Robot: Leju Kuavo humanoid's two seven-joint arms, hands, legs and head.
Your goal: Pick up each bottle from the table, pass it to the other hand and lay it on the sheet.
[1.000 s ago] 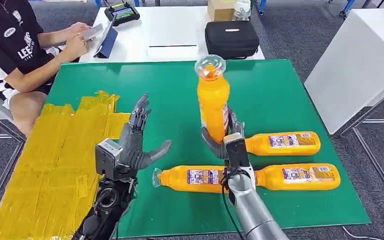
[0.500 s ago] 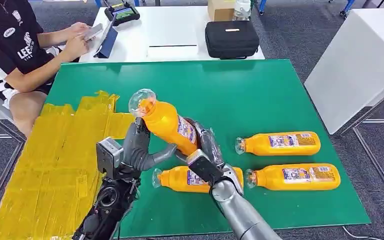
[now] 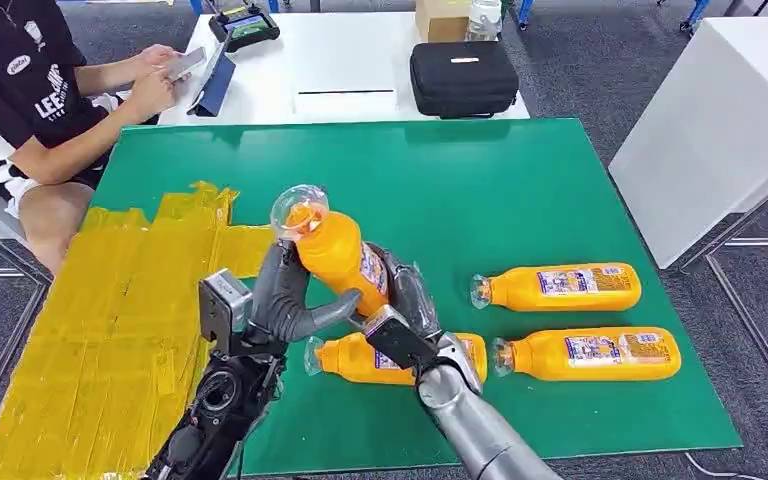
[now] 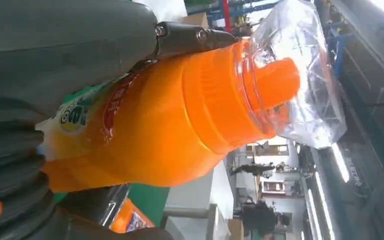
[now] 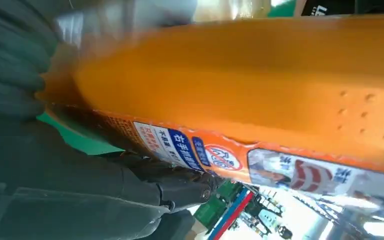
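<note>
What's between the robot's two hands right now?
In the head view, the orange plastic bottle sits tilted between the left hand and right hand.

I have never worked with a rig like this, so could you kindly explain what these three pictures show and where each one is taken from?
This is a humanoid robot with two arms, one silver and one black, ending in fingered hands. The wide picture is from a camera on its head, looking down at a green table. The other two come from cameras at its wrists, very close up and turned sideways.

In the middle, the right hand holds an orange bottle, clear cap up and tilted, while the left hand is still open beside its upper part: a handover between hands. Three more orange bottles lie on their sides on the table. The yellow sheet at the left is where bottles go. A seated person is at the far left.
</note>
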